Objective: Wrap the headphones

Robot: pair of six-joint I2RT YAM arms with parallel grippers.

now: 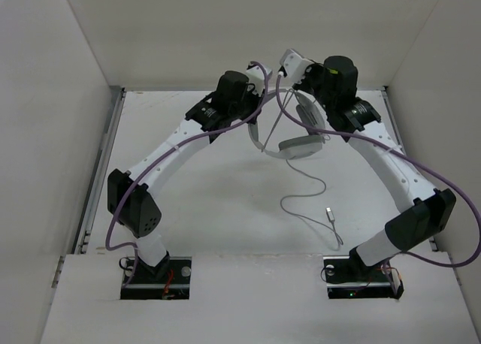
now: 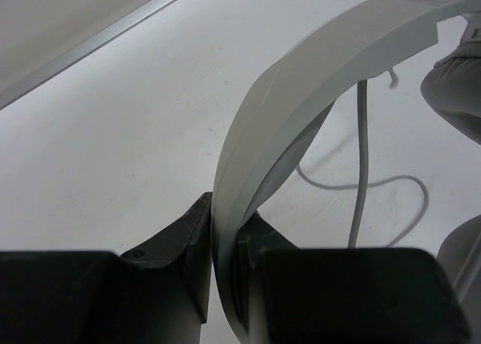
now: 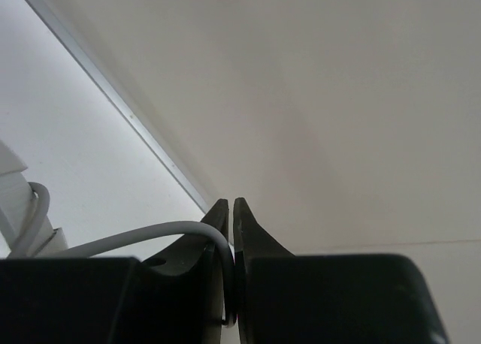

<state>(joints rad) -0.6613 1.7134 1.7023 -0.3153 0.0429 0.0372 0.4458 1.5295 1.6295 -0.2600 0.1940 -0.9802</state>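
The headphones (image 1: pixel 301 146) hang in the air between my two arms at the back of the table, one padded earcup low and the other (image 1: pixel 307 116) just above it. My left gripper (image 1: pixel 254 117) is shut on the curved white headband (image 2: pixel 301 81), which rises from between the jaws (image 2: pixel 224 242). My right gripper (image 1: pixel 289 64) is raised near the back wall and shut on the thin grey cable (image 3: pixel 143 233). The rest of the cable (image 1: pixel 304 197) trails down onto the table and ends in the plug (image 1: pixel 331 212).
White walls close the table on the left, back and right. A metal rail (image 1: pixel 101 164) runs along the left edge. Purple arm cables (image 1: pixel 421 171) loop beside both arms. The arm bases (image 1: pixel 154 273) sit at the near edge.
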